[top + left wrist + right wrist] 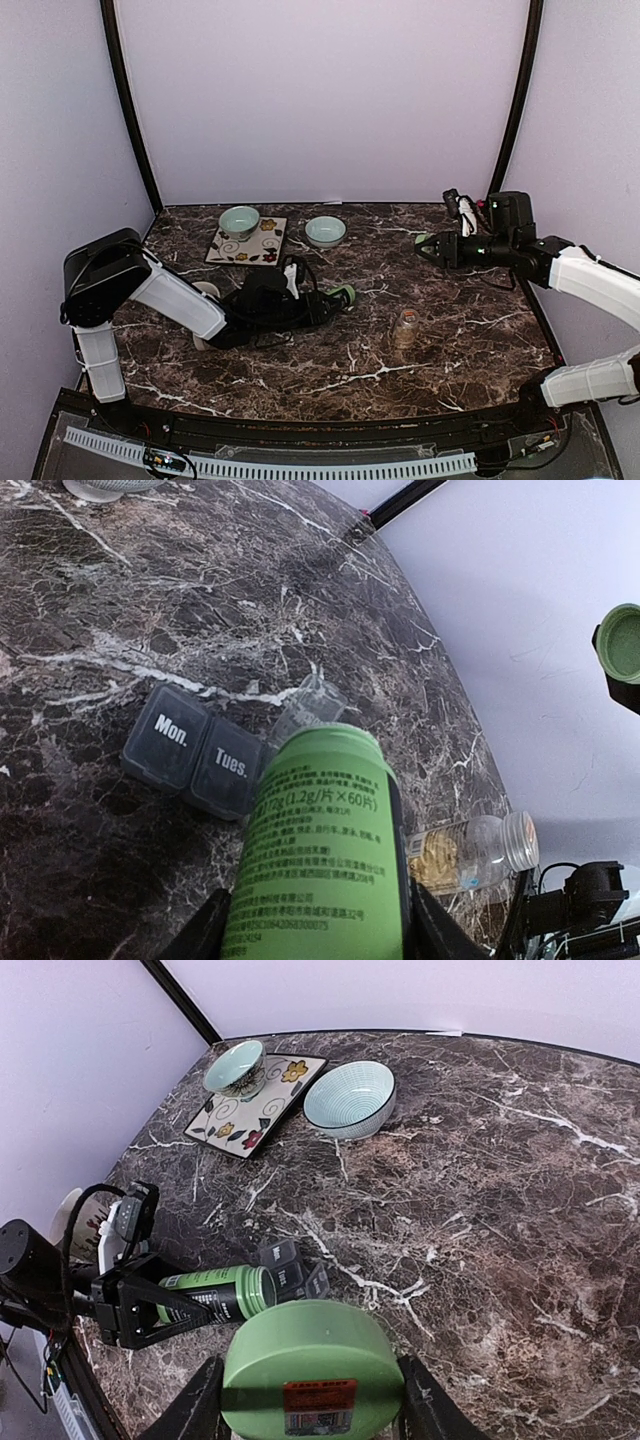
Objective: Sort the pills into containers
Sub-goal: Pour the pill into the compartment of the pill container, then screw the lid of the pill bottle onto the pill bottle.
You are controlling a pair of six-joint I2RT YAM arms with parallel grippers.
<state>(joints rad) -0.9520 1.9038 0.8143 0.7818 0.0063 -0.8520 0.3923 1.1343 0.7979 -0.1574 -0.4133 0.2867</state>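
The green cylindrical plastic pill bottle (320,850), with a printed label, lies level in the left end effector (320,928). Its top end is close to the smoky plastic day organiser (198,754), which rests flat on the surface (470,300) with "Mon." and "Tues." lids down and the next lid raised. The round green plastic cap (312,1360) is clamped in the right end effector (310,1415), well apart from the bottle, while the clear plastic bottle of yellow pills (405,328) stands upright and capped.

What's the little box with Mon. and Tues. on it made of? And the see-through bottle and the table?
Small grey day-labelled pill box: probably plastic, smoky and half see-through. Clear round bottle: likely glossy plastic, perhaps glass; yellowish pills show through. Dark veined tabletop: looks like polished marble, maybe a print.
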